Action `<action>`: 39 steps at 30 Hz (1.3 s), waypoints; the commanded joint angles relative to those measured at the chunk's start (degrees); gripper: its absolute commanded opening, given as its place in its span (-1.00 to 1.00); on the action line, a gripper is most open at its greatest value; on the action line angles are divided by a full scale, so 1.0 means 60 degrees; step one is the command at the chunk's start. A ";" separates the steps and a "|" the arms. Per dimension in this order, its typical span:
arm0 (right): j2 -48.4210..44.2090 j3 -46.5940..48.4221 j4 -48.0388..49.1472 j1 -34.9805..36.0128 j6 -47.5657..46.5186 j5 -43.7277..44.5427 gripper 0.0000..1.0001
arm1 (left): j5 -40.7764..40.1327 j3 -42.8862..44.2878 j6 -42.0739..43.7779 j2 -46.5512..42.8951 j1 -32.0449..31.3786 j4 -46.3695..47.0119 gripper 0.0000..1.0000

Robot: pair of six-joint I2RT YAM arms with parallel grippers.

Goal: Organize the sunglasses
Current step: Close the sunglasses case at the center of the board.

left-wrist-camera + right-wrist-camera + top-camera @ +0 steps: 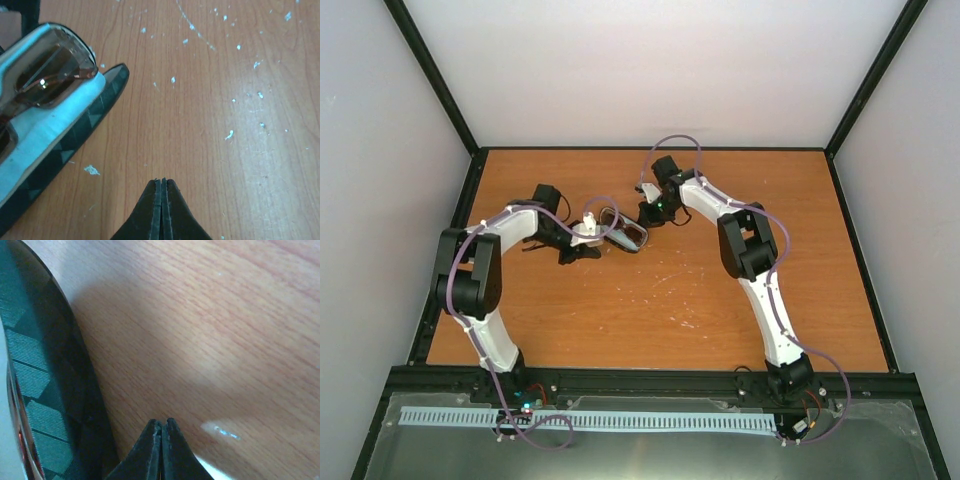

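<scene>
The small sunglasses with reddish-brown tinted lenses and thin brown arms (47, 75) lie inside the open black oblong glasses case with a patterned shell (85, 125). They rest on pale blue fabric (40, 135), near the middle of the orange-brown wooden table (225, 100). The left gripper (161, 182) hovers just beside the case, its 2 fingers pressed together and empty. The right gripper (162, 424) is likewise closed on nothing, close to the case's outer wall.

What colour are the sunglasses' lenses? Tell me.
Reddish-brown and see-through; the small sunglasses show best in the left wrist view.
</scene>
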 commanded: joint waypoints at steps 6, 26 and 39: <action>-0.0341 -0.0349 0.0476 0.0052 0.0336 -0.0395 -0.94 | -0.0828 0.0434 -0.0760 0.0537 -0.0360 0.0561 -0.99; -0.0636 -0.0156 0.0451 0.0117 0.0236 -0.0746 -0.94 | -0.0823 0.0690 -0.1343 0.1188 -0.0501 0.2235 -0.98; -0.0848 -0.0132 0.0252 0.0393 -0.0213 -0.1116 -0.94 | -0.0592 0.1076 -0.1253 0.1503 -0.0570 0.2553 -0.99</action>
